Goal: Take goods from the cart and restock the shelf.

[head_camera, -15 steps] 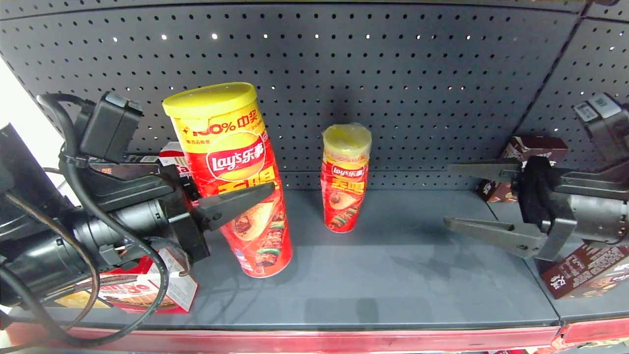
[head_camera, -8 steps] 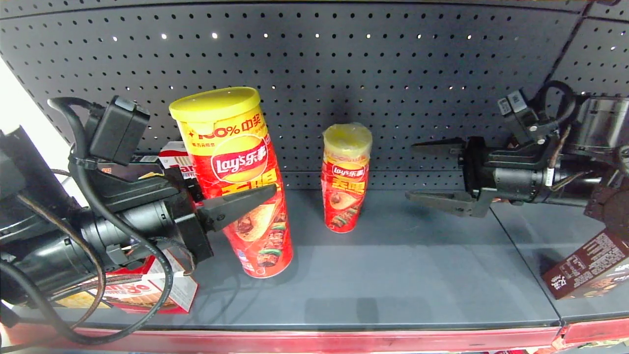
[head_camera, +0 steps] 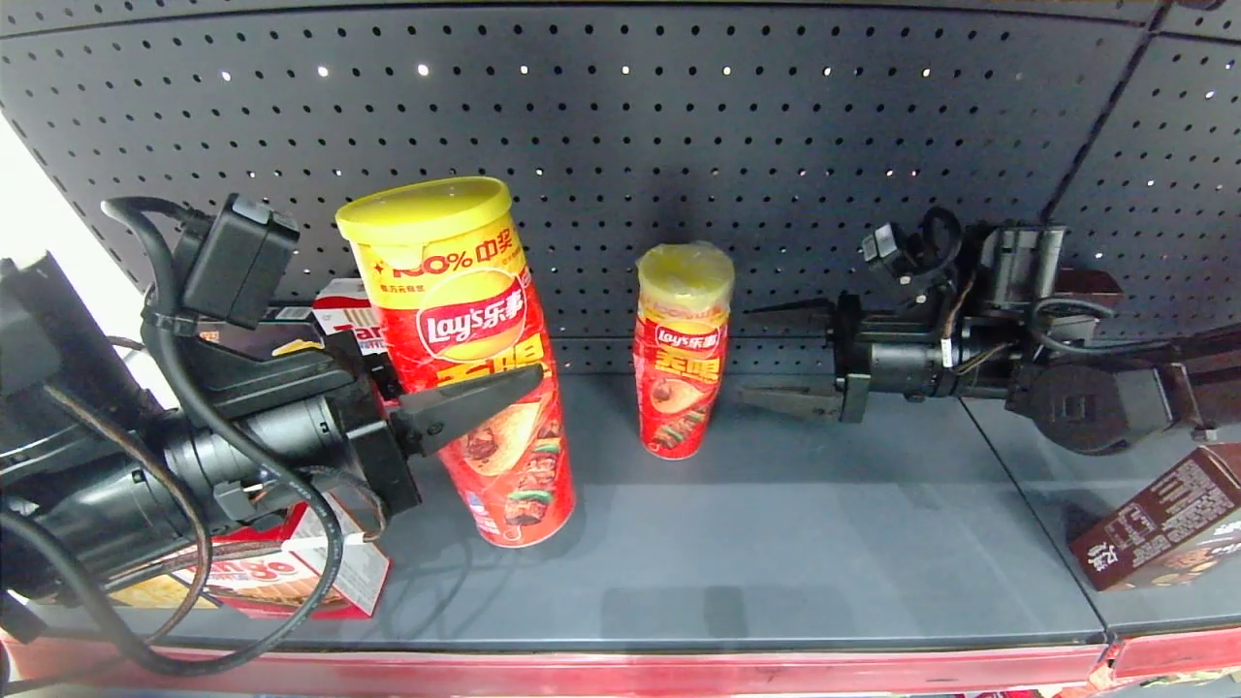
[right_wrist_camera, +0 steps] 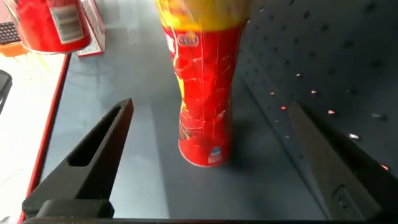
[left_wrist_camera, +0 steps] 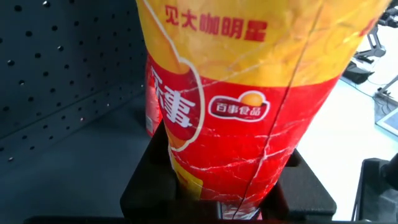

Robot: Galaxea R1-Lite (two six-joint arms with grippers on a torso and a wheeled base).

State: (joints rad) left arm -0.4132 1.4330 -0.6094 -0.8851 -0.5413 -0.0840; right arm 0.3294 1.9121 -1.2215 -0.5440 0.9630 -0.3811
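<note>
A dark grey perforated back panel point(head_camera: 776, 145) rises behind a grey metal shelf board point(head_camera: 795, 543) edged by a red front rail point(head_camera: 679, 669). Under and behind the left gripper point(head_camera: 490, 373) lie red-and-white cardboard cartons point(head_camera: 291, 572), crowding that arm's side. Behind the right gripper point(head_camera: 747, 354), back along its arm, a dark brown printed box point(head_camera: 1163, 528) lies near the front edge. The left gripper is clamped on the tall red cardboard chip canister with a yellow plastic lid point(head_camera: 456, 330), its near finger point(head_camera: 465, 402) laid across the label at mid height. The canister tilts, lid leaning toward the left gripper's side; whether its base rests on the board cannot be told. Just beyond it from the left gripper, the smaller red chip canister with a film-wrapped yellow top point(head_camera: 681, 354) stands upright on the board near the panel. The right gripper's jaws are spread wide, apart from it, tips level with its upper and lower halves. Both labels bear a round emblem, yellow and white lettering and pictured snacks.
</note>
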